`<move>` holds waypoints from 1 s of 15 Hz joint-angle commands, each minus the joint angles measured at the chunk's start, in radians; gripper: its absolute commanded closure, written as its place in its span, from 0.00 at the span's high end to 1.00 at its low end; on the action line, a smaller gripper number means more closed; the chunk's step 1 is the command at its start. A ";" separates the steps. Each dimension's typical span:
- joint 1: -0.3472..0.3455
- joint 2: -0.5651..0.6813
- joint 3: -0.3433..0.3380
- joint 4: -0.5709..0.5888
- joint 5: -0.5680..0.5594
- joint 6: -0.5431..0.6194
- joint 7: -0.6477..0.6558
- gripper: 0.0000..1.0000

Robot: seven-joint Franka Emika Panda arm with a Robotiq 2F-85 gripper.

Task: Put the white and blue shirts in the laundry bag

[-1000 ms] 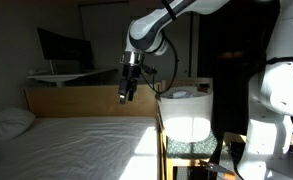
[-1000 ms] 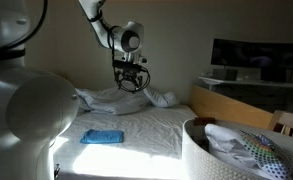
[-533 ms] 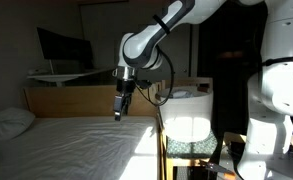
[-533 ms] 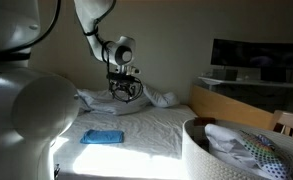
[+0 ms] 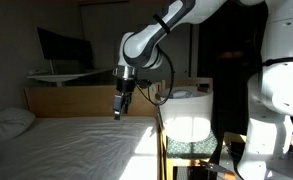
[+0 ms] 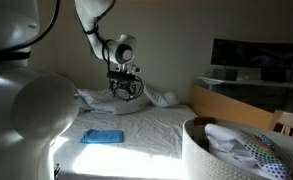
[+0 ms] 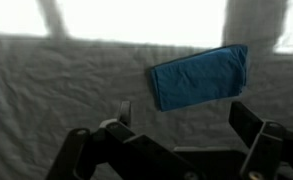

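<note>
In an exterior view, a white pillow [image 5: 6,122] lies at the left end of the bed [image 5: 81,152]. Behind the bed's wooden board [image 5: 71,100] a desk [image 5: 54,76] carries a dark monitor [image 5: 61,45]. Further right the gripper [image 5: 120,108] hangs above the bed, pointing down and touching nothing. Right of it stands the bag [image 5: 186,120], tall and white, just beside the bed's edge. Past the bag is the robot's white body [image 5: 281,90].

From the opposite side, we see the blue shirt [image 6: 102,137] lying flat on the bed beside a patch of sunlight. Right of it and farther back, the gripper [image 6: 126,92] hovers over rumpled white cloth [image 6: 106,100]. We cannot tell whether that cloth is a shirt or bedding. At the lower right the bag [image 6: 198,156] stands open, well apart from the blue shirt, with white and patterned fabric [image 6: 238,142] inside it.

In the wrist view, the gripper [image 7: 181,130] has its fingers [image 7: 86,155] spread wide, with nothing between them. The blue shirt [image 7: 198,76] lies folded on the grey sheet [image 7: 56,90] beyond the fingertips, closer to the right finger.
</note>
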 commanded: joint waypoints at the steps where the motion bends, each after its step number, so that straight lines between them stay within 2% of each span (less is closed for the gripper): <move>1: -0.004 0.120 0.025 0.057 -0.086 0.014 0.118 1.00; 8: 0.044 0.328 0.058 0.192 -0.218 0.013 0.243 1.00; 13: 0.165 0.508 -0.016 0.319 -0.471 0.083 0.493 1.00; 15: 0.212 0.588 -0.048 0.382 -0.520 0.062 0.570 1.00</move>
